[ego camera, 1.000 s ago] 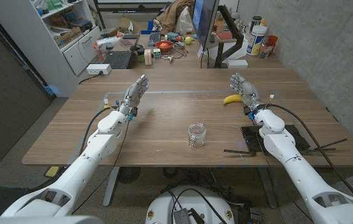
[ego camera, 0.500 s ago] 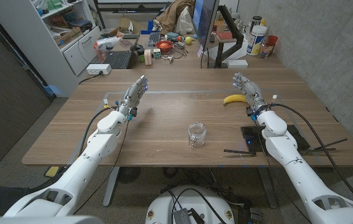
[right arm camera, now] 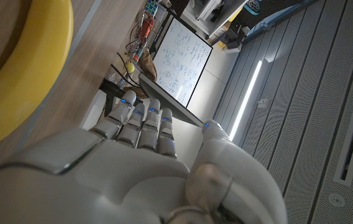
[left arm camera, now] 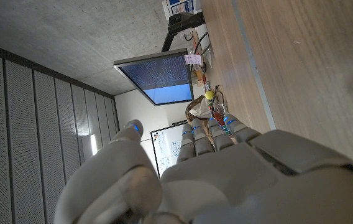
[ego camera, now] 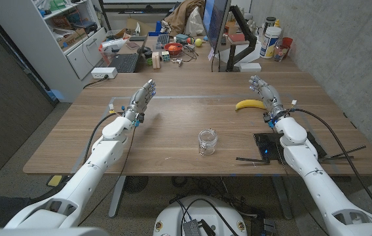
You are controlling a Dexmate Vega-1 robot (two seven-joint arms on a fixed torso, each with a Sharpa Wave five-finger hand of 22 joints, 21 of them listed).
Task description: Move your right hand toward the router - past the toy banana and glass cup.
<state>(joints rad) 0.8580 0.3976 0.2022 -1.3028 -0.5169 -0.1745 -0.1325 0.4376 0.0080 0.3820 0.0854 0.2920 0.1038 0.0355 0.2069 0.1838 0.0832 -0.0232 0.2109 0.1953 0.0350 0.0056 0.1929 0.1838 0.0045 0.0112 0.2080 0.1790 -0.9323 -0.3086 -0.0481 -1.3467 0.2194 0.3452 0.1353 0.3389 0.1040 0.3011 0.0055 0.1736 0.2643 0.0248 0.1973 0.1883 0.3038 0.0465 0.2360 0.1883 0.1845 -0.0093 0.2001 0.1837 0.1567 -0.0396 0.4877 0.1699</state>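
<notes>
No writing on the things on the table could be read from the head camera, and the monitor's [left arm camera: 156, 76] blue screen in the left wrist view carried lines of text too small to make out, as did the whiteboard [right arm camera: 184, 59] in the right wrist view. The router [ego camera: 269, 145] was a flat black box with thin black antennas splayed out along the table [ego camera: 173, 131], lying at the near right corner, partly hidden under the right forearm; a small blue light showed on it. The toy banana [ego camera: 249, 104] was bright yellow and curved, lying on the right half of the table just beside the right hand [ego camera: 264, 95], toward the table's middle; in the right wrist view it [right arm camera: 21, 74] appeared as a broad yellow curve close to that hand [right arm camera: 139, 162]. The glass cup [ego camera: 207, 141] was a clear ribbed jar standing upright near the middle of the table toward the near edge, well apart from both hands. The right hand was empty with its fingers [right arm camera: 142, 121] stretched out straight and close together, pointing toward the far edge. The left hand [ego camera: 142, 100] hung over the left half of the table, likewise empty, fingers [left arm camera: 210, 134] extended side by side and the thumb apart.
</notes>
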